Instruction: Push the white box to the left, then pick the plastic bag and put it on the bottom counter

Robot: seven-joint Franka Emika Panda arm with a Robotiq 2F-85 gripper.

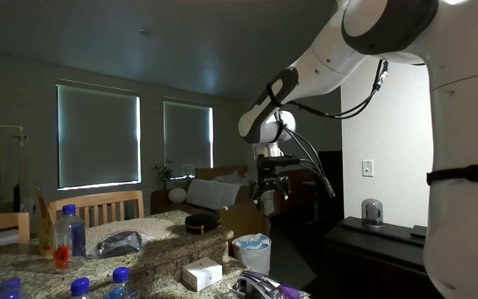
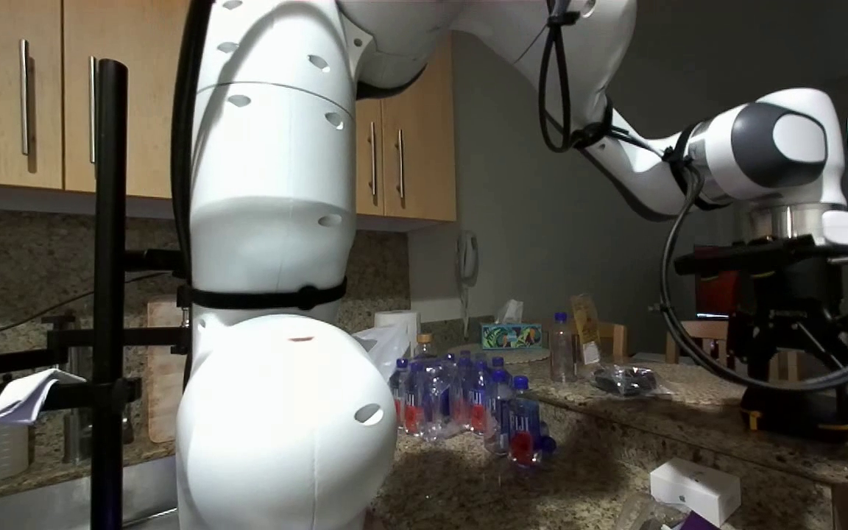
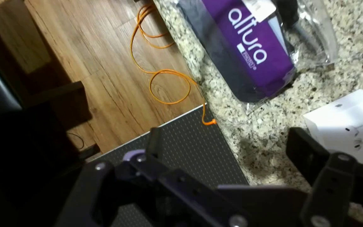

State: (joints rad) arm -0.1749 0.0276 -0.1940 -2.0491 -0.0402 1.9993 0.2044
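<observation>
The white box [image 3: 351, 129] sits on the lower counter [image 3: 361, 63], at three o'clock in the wrist view. A purple-labelled bag [image 3: 247, 47] lies near it at ten o'clock, not touching, along the counter's edge. The plastic bag [image 1: 120, 244] to be moved is probably the clear one on the upper counter [image 1: 168, 238], ten o'clock from the box in an exterior view. The gripper [image 1: 270, 195] hangs well above the lower counter, fingers spread wide, nothing between them. In the wrist view its opening lies over the counter's edge, so coming straight down could strike stone and miss the box. A careless sweep might drag the purple-labelled bag onto the wood floor [image 3: 106, 63]. Speckled stone tops both counters; in an exterior view a bin [image 1: 257, 257] stands at two o'clock from the box, and the blinds [image 1: 98, 137] are drawn.
</observation>
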